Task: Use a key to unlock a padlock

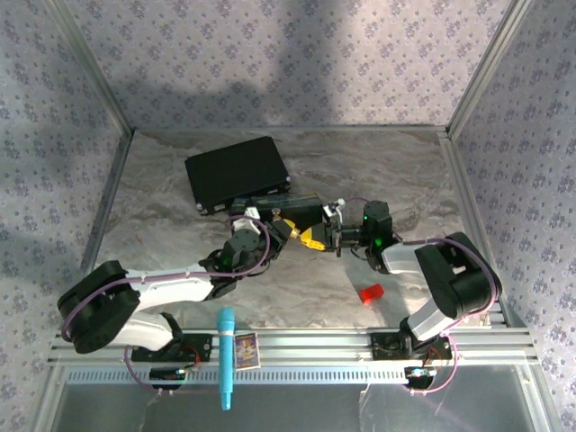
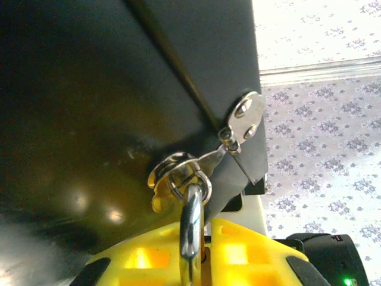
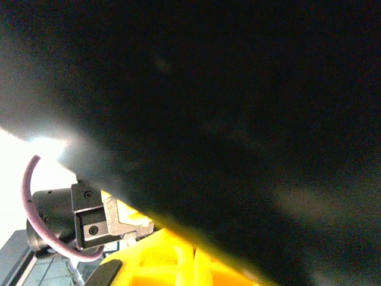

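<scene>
At mid-table the left gripper [image 1: 310, 238] looks clamped on the tiny padlock with a thin silver shackle [image 2: 191, 217], and a riveted silvery metal latch sits just to its right; whether the right gripper [image 1: 343, 230] is gripping anything cannot be told, and it probably still has to seat the key in the keyhole.

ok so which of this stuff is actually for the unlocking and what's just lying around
For the job: padlock, key.
Lying about: black case, red block, blue pen-like stick, small painted box.
</scene>
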You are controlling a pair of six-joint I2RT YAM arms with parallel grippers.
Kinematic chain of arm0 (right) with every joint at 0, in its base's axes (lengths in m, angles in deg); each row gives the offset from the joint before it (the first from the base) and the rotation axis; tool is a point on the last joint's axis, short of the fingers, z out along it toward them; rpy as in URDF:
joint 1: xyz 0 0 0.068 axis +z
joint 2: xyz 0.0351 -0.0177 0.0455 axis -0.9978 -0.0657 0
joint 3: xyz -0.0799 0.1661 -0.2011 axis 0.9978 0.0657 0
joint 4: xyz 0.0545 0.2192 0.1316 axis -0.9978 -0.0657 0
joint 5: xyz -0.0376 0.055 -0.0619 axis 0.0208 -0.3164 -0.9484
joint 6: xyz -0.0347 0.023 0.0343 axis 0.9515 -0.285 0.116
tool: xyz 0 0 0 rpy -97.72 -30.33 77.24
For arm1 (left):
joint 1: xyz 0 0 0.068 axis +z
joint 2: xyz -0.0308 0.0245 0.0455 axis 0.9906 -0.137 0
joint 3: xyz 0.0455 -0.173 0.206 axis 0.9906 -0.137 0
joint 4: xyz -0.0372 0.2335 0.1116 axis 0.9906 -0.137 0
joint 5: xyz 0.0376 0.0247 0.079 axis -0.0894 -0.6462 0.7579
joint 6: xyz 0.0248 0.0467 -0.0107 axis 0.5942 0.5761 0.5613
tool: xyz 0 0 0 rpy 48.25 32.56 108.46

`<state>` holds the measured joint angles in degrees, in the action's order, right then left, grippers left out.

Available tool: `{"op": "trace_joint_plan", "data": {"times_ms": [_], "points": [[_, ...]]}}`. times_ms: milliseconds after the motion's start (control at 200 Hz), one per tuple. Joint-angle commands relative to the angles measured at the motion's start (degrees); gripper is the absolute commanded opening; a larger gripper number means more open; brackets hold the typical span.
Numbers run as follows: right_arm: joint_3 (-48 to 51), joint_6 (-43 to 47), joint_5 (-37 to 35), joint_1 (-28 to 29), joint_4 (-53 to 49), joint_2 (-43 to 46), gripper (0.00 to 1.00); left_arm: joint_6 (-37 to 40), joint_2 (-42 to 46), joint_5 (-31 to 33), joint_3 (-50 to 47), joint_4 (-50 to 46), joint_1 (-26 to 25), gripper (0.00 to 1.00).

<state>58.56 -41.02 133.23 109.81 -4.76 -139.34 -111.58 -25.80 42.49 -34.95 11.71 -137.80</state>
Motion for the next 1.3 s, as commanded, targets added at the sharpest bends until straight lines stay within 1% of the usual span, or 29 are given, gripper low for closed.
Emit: {"op": "trace_joint_plan", "data": {"times_ms": [0,85,270,370,395,485,560,605,690,854,1039,1134,1294], "points": [[-1.3,-0.6,-3.7,1.7,-0.2,-0.3,0.00,-1.8,-1.2,-3.9,0.5,-1.9,-3.1,0.00],[-1.4,0.1,-4.6,1.7,-1.9,1.0,0.00,-1.0,-1.3,-2.2,1.0,-3.5,-4.4,0.00],[-3.0,4.7,-5.9,3.2,-8.6,1.6,0.00,-2.8,-3.3,-3.1,0.8,-0.9,-5.2,0.00],[-3.3,5.5,-6.9,3.7,-8.9,0.9,0.22,-3.8,-5.0,-3.3,1.3,0.5,-5.8,0.00],[-3.1,5.6,-7.1,3.8,-9.0,0.9,0.26,-3.8,-5.2,-2.9,1.2,0.4,-5.8,0.00],[-1.8,7.0,-7.8,3.3,-10.6,1.9,0.33,-4.5,-5.1,-1.8,0.7,-1.5,-4.8,0.00],[-0.4,9.3,-8.6,2.9,-14.1,3.6,0.36,-4.6,-4.5,-0.7,0.4,-4.3,-3.3,0.00],[0.5,10.2,-9.2,2.7,-15.7,4.8,0.37,-5.1,-4.2,-0.2,0.5,-6.3,-2.3,0.00],[2.1,10.9,-10.2,2.4,-17.0,6.6,0.37,-5.3,-4.1,0.2,0.1,-6.6,-0.7,0.00],[4.9,11.5,-11.4,1.3,-18.5,8.4,0.36,-4.9,-4.0,0.3,0.6,-7.0,-0.2,0.00],[5.5,14.5,-12.2,2.6,-22.5,7.9,0.27,-4.7,-3.5,0.0,1.0,-6.7,0.3,0.00],[5.2,14.2,-12.4,3.4,-21.3,6.7,0.22,-4.5,-3.3,-0.5,1.4,-7.0,0.3,0.00],[3.5,13.4,-12.5,5.0,-19.8,5.5,0.19,-4.6,-3.5,-0.6,1.4,-7.4,0.3,0.00]]}}
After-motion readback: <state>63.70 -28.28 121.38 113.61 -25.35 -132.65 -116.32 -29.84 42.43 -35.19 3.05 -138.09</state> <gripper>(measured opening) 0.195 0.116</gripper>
